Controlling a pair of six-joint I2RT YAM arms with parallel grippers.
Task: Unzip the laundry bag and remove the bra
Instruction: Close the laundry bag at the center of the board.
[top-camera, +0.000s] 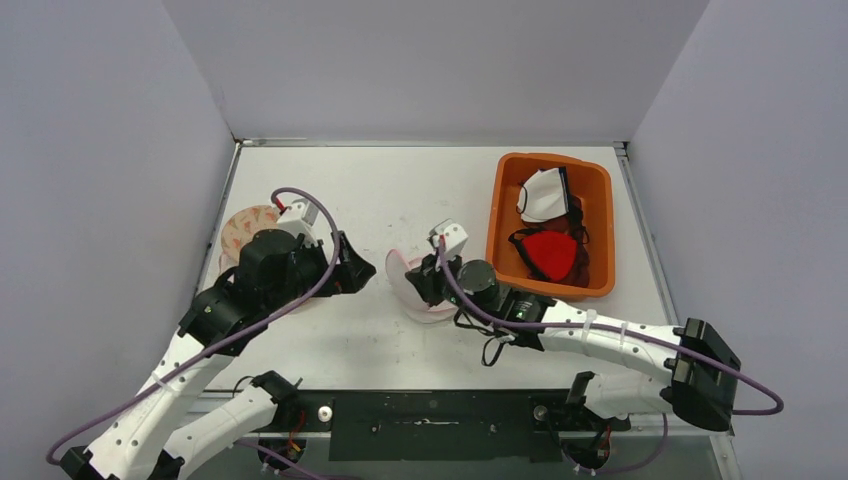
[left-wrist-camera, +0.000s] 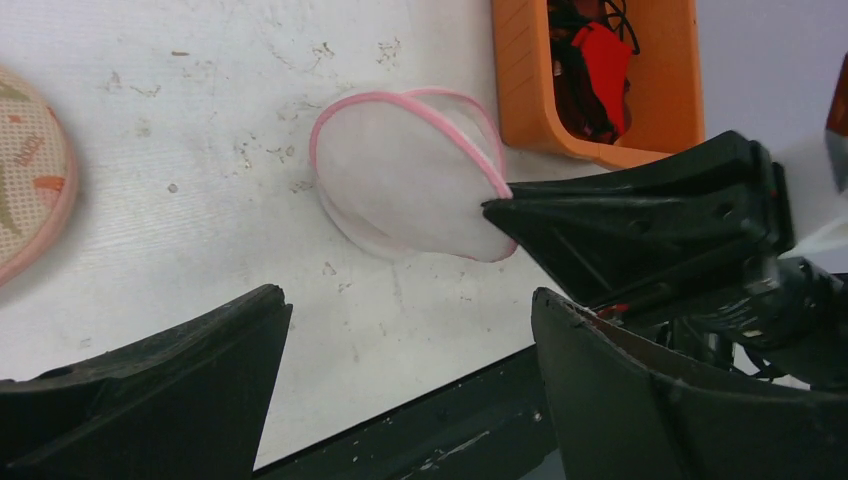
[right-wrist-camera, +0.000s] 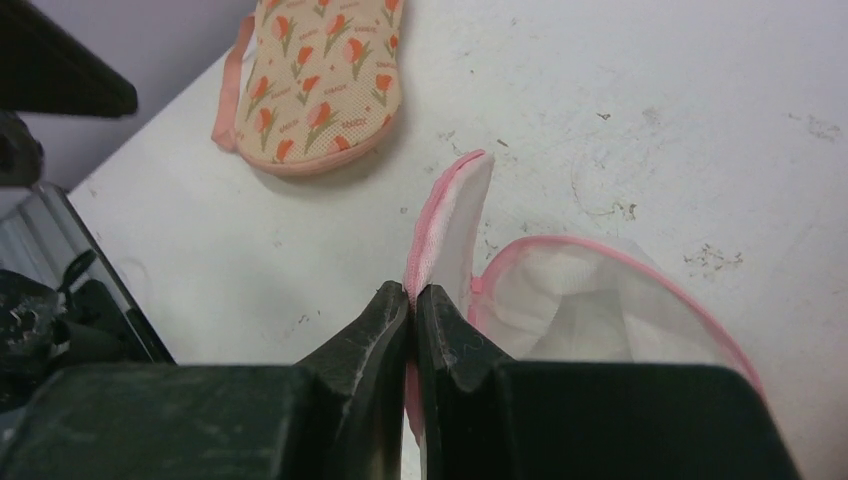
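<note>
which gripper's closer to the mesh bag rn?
Right. The right gripper is shut on the pink rim of the bag. The left gripper is open, off to the bag's left, not touching it.

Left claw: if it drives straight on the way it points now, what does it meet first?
Most likely the pink-trimmed laundry bag, which the shut right claw pinches at its edge. Only table shows between it and the open left claw. Depth is unclear.
</note>
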